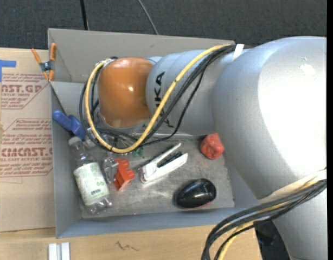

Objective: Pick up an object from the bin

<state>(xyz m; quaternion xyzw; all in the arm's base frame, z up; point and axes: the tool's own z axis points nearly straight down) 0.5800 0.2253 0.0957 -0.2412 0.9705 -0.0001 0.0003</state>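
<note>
Item nearest the tool: small orange-red block [123, 175], lying on the floor of the bin [66, 210] left of centre, close under the arm's end; judged the likeliest pick, though nothing shows it gripped.

Tool: gripper [110, 160], low over the bin's left-middle, largely hidden beneath the arm's orange cover [123, 91] and looped cables [96, 137]; how far open it stands cannot be told, nor whether it has hold of anything.

Just beside, to the left: clear bottle [91, 184] with a pale label, lying on its side, near the block.

To the right of the block: white clip [164, 164], long and slanted, close to the block's edge.

Further out: black oval object [194, 193] near the front wall; red lump [212, 146] at the right, partly beside the arm; blue piece [69, 122] against the left wall, behind the bottle.

Hazards, as judged: block, bottle and clip lie crowded, so a closing grasp may catch the clip's end or nudge the bottle, which would roll; the block is small and may slip or tip out on lifting; cables hang low and could drag across the blue piece or the bottle neck.
</note>
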